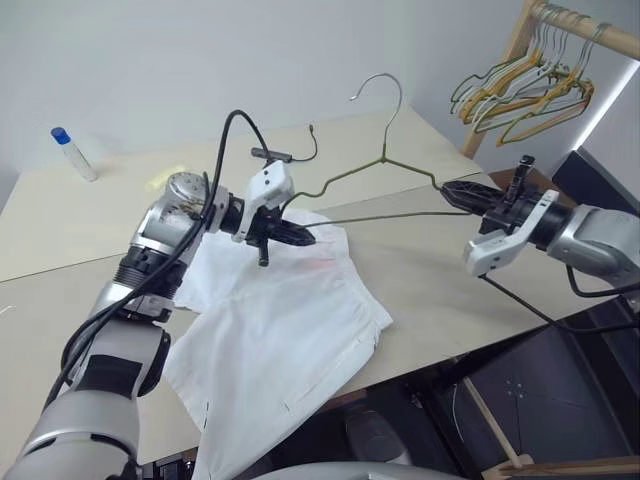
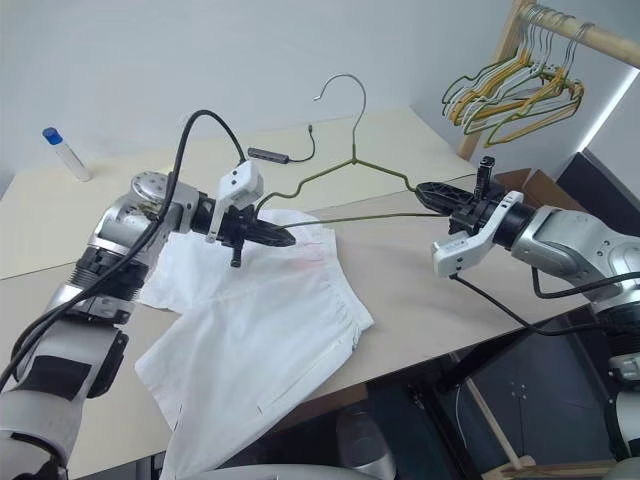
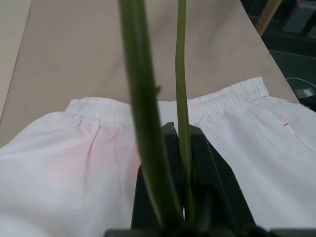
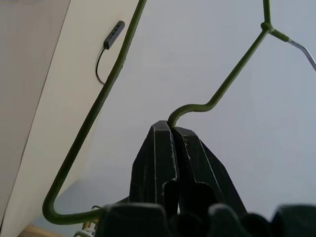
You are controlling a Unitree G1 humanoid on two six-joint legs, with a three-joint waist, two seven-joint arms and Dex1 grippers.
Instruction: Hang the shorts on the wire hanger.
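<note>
wire hanger held up over shorts | L gripper clamped on its L end | R gripper pinching R end, apparently closed

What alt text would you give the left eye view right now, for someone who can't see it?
Both grippers hold the wire hanger in the air above the white shorts spread on the table, the left gripper shut on its left end and the right gripper on its right end. More hangers hang on a rail behind.

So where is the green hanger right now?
The wire hanger is up in the air above the shorts, held between the left gripper and right gripper.
</note>
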